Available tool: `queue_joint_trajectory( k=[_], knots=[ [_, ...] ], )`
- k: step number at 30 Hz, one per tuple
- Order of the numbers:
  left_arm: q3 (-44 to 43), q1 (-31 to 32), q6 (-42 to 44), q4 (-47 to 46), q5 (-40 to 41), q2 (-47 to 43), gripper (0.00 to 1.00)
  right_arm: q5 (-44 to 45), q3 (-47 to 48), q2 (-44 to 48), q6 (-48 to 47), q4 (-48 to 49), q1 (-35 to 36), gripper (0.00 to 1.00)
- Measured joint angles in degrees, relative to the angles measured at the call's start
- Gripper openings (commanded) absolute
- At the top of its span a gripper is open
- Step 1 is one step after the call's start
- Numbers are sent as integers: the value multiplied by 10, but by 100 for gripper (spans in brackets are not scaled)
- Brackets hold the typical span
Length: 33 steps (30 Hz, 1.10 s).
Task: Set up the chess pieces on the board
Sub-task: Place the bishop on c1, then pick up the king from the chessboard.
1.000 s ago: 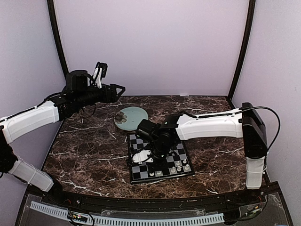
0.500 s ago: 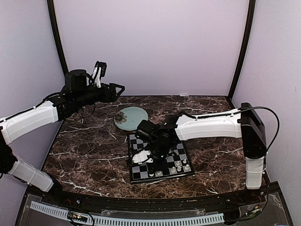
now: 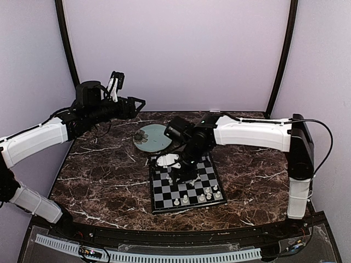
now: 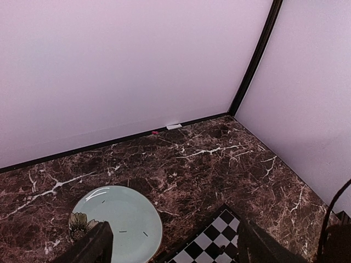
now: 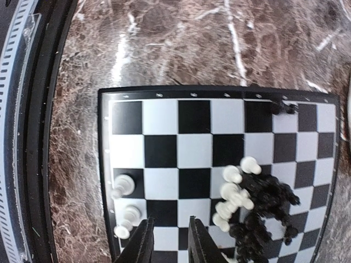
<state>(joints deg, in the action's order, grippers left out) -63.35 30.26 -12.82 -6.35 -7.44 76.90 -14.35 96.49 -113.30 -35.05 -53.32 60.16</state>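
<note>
The chequered board (image 3: 193, 178) lies at mid-table. It also shows in the right wrist view (image 5: 159, 118) and its corner in the left wrist view (image 4: 211, 246). A few cream-white pieces (image 3: 208, 193) stand along its near edge, and two (image 5: 122, 186) by the rim in the right wrist view. A heap of white (image 5: 233, 192) and black pieces (image 5: 266, 213) lies mid-board. My right gripper (image 3: 176, 174) hovers over the board, jaws a little apart and empty (image 5: 170, 244). My left gripper (image 3: 137, 104) is raised at the back left, wide open and empty (image 4: 175, 252).
A round pale green plate (image 3: 152, 137) with small dark bits (image 4: 79, 223) sits just behind the board's back left corner. The enclosure's pale walls stand close behind and to both sides. The right forearm (image 3: 252, 134) spans the table's right half.
The right arm has risen and swung from the board's near left part toward its back left. The left arm has not moved.
</note>
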Motion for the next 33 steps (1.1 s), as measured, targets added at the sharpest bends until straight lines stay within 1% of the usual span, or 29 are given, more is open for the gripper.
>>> queue_joint_trajectory(
  k=[9,20,24,33],
  knots=[
    [0,0,0,0,0,0,80,0,-64,68,9,23,-107,25],
    [0,0,0,0,0,0,80,-17,-152,76,30,90,-206,23],
    [0,0,0,0,0,1,80,-21,-175,76,37,110,-221,24],
    [0,0,0,0,0,5,80,-23,-175,66,36,118,-207,22]
  ],
)
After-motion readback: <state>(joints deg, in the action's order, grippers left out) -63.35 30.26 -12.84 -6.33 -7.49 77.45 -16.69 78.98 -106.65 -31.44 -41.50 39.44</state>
